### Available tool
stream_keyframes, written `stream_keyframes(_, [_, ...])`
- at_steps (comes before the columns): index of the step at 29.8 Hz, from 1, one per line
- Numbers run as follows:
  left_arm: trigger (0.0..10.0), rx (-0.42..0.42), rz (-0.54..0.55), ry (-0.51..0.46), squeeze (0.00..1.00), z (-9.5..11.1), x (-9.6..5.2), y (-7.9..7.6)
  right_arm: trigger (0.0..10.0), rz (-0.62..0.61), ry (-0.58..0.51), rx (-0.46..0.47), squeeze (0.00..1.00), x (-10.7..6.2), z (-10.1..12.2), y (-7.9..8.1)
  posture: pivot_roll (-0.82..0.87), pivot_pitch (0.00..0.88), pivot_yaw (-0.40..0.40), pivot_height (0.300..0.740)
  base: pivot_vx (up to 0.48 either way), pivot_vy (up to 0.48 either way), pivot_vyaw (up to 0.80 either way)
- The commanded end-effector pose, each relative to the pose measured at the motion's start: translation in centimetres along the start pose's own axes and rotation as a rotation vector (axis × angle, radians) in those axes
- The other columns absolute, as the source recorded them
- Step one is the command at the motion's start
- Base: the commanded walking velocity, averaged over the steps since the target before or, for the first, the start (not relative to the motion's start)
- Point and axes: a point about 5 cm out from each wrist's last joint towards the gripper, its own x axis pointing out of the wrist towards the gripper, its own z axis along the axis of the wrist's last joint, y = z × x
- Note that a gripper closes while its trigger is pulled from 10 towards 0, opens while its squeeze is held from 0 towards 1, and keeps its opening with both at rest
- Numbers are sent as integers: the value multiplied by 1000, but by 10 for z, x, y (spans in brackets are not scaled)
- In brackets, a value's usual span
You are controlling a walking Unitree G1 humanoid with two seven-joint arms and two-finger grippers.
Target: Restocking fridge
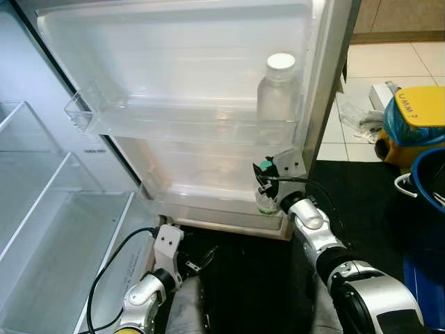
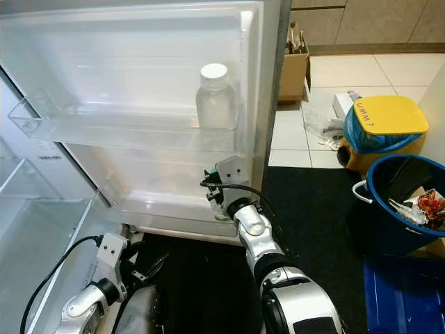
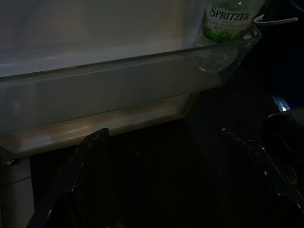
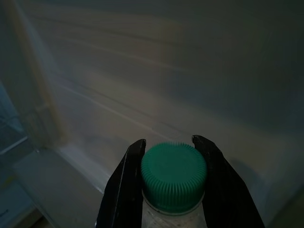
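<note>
A Spritzer water bottle (image 1: 264,202) with a green cap (image 4: 174,175) stands at the right end of the fridge door's lower shelf (image 1: 201,198). My right gripper (image 4: 169,141) is shut on it, one black finger on each side of the cap. The left wrist view shows the bottle's label (image 3: 228,19) above the rim of the clear shelf wall (image 3: 118,90). A clear bottle with a white cap (image 1: 278,97) stands on the upper door shelf (image 1: 174,122). My left gripper (image 3: 164,133) hangs low below the door, open and holding nothing.
The fridge's inner glass shelves (image 1: 42,209) lie to my left. To my right, on the floor, are a yellow-lidded bin (image 2: 382,125), a blue bucket (image 2: 407,202) with rubbish, a blue crate (image 2: 403,299) and a cardboard box (image 2: 295,66).
</note>
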Motion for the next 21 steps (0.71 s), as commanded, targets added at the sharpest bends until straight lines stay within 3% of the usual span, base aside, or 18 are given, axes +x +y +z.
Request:
stream_keyframes(1, [10000,-6,-5,14,0,-2,-1,0,10000,-17,110,-6,0,-5,-18,3,70,153,99,535,0,0,0])
stream_keyframes(6, [10000,-5,-11,15,0,-2,0,-1,10000,-25,194,-31,0,-9,-29,3,68,148,99,535,0,0,0])
stream_keyframes(15, [10000,-6,-14,12,0,0,1,-1,10000,-42,201,-35,0,-8,-27,-4,63,141,96,535,0,0,0])
stream_keyframes(16, [10000,-6,-14,12,0,0,2,-1,10000,-50,198,-38,867,-7,-25,-6,62,139,95,535,0,0,0])
stream_keyframes(18, [10000,-6,-14,12,0,0,2,-1,10000,-50,198,-38,867,-7,-25,-6,62,139,95,535,0,0,0])
stream_keyframes(19, [10000,-6,-13,11,0,1,3,-1,10000,-58,188,-37,1000,-6,-22,-8,60,136,94,535,0,0,0])
stream_keyframes(21, [10000,-6,-11,10,0,2,4,0,10000,-74,158,-17,1000,-3,-15,-12,57,134,93,535,0,0,0])
